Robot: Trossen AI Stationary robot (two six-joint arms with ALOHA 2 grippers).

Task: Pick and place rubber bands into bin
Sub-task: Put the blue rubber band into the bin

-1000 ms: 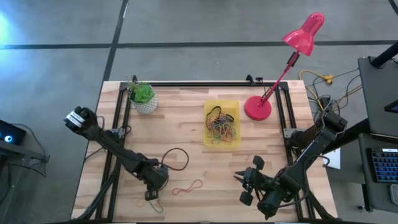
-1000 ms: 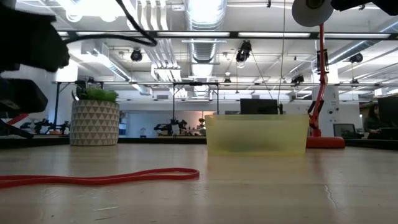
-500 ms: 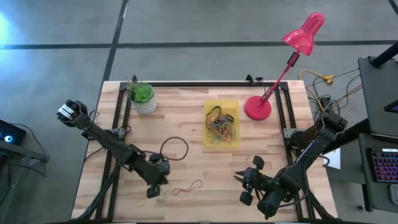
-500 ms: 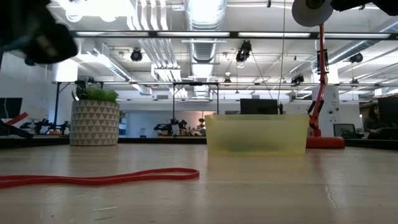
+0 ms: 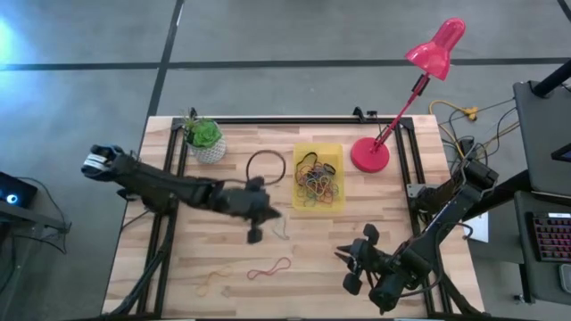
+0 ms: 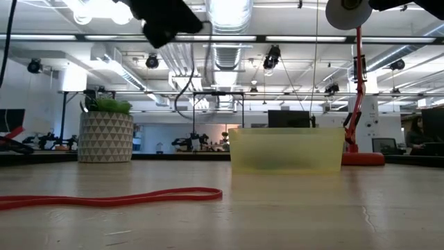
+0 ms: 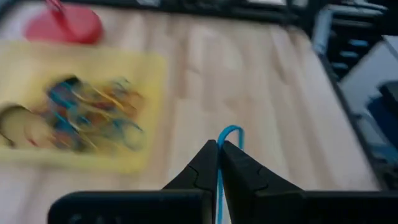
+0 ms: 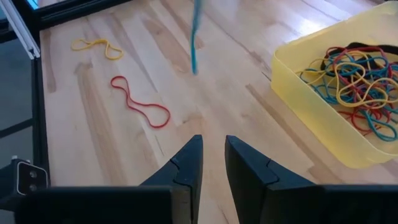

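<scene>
My left gripper (image 5: 272,214) hovers over the middle of the table, just left of the bin (image 5: 318,207), and is shut on a thin blue rubber band (image 7: 229,134). The bin is a shallow yellow tray with a tangle of coloured rubber bands (image 5: 317,183) in it. A red rubber band (image 5: 270,267) and a yellow one (image 5: 210,283) lie flat on the wood near the front edge. My right gripper (image 8: 213,155) waits at the near right, fingers a little apart with nothing between them. My left gripper pinches the blue rubber band between its two fingers. A small loop of it (image 7: 230,132) sticks out past the fingertips. The rest hangs slack below the gripper (image 8: 194,37), clear of the table. The fingers slant down toward the bin.
A white pot with a green plant (image 5: 205,140) stands at the far left, a pink desk lamp (image 5: 370,153) at the far right beside the bin. A black cable loop (image 5: 265,165) hangs from the left arm. Bare wood lies between the loose bands and the bin.
My left gripper has risen from the table's near left, by the yellow band, and swung toward the far right, up to the bin. It has tipped from pointing down to a shallower slant. The blue band has come up with it, clear of the wood.
</scene>
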